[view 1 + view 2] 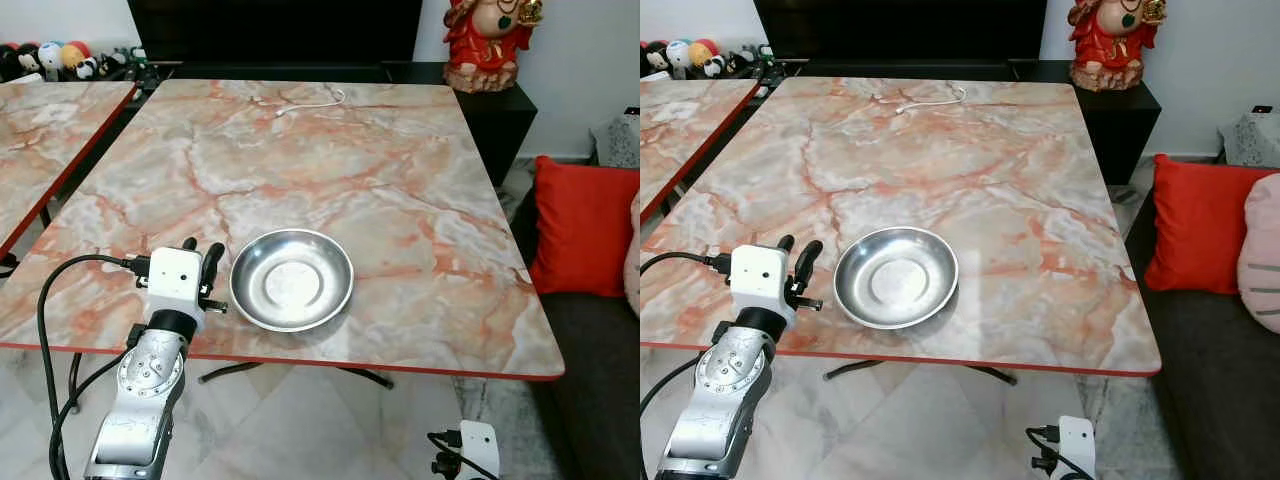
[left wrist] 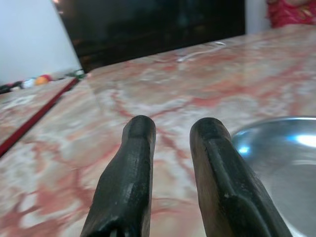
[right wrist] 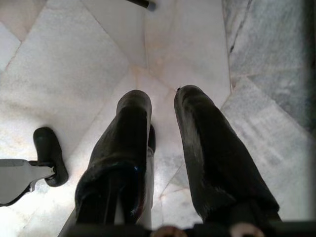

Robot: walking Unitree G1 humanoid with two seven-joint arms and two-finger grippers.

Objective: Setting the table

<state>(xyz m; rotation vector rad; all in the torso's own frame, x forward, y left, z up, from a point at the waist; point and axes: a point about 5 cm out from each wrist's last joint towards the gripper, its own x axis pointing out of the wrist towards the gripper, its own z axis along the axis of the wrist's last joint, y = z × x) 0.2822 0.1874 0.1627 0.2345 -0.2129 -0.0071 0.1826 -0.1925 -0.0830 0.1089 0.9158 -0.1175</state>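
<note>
A: Head views first. What is nearest?

B: The left arm (image 1: pixel 140 400), silver, rising from the near edge with a black cable looped beside it. Its white wrist box sits at the table's edge, and the left gripper (image 1: pixel 200 250) reaches just over the table (image 1: pixel 400 200).

A: And the fingers?

B: Narrow, a slim gap between them, nothing held. The bowl (image 1: pixel 292 278), a shallow steel one, lies just beside them, on the side of the finger nearer the table's middle. It is near but not touching.

A: Beyond the fingertips?

B: Bare marble-patterned top, then a white cord (image 1: pixel 312 102) near the far edge, well apart from the fingers. A red figurine (image 1: pixel 488 40) stands on a dark cabinet past the far corner. A second table (image 1: pixel 50 130) stands off on the outer finger's side, and a red cushion (image 1: pixel 585 225) sits on a sofa far off beyond the bowl's side.

A: The other arm?

B: The right gripper's white wrist box (image 1: pixel 478 448) hangs low beside the table, over the floor.

A: Left wrist view?

B: The two black fingers (image 2: pixel 128 182) are close and parallel, a narrow slot between, empty. The bowl (image 2: pixel 281 163) curves in just beside one finger; the cord (image 2: pixel 200 51) lies far ahead of the tips.

A: Right wrist view?

B: The right gripper (image 3: pixel 163 98) points down at pale floor tiles (image 3: pixel 74 64), fingers (image 3: pixel 207 153) slightly parted, holding nothing. A dark foot (image 3: pixel 47 153) of the robot shows beside one finger.
</note>
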